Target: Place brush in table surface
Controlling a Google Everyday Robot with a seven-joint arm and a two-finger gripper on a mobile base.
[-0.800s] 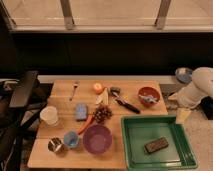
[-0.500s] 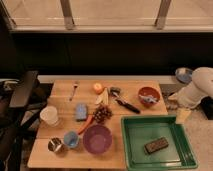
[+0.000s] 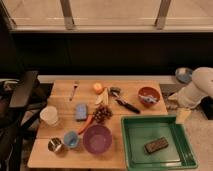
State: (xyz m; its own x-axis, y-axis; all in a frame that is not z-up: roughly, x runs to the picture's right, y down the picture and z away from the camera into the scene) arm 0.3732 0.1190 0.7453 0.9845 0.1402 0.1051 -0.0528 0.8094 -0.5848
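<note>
The gripper (image 3: 182,116) at the tray's (image 3: 150,119) corner, its jaws open, is best held away from the brush (image 3: 126,104) laid on the table (image 3: 60,92).

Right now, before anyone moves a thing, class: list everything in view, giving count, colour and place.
table surface: one, light brown, centre
brush: one, black, on the table left of red bowl
fork: one, metal, far left
orange: one, orange, far edge beside brush head
pale fruit: one, yellowish, beside orange
red bowl: one, red-orange, far right
sponge: one, blue, left of grapes
grapes: one bunch, dark, mid-table
carrot: one, orange, below sponge
white cup: one, white, left edge
blue cup: one, blue, near left
can: one, metal, near-left corner
purple bowl: one, purple, near edge
tray: one, green, near right
block: one, dark, in tray
arm: one, white, right of table
claw: one, pale, beside tray's far-right corner
</note>
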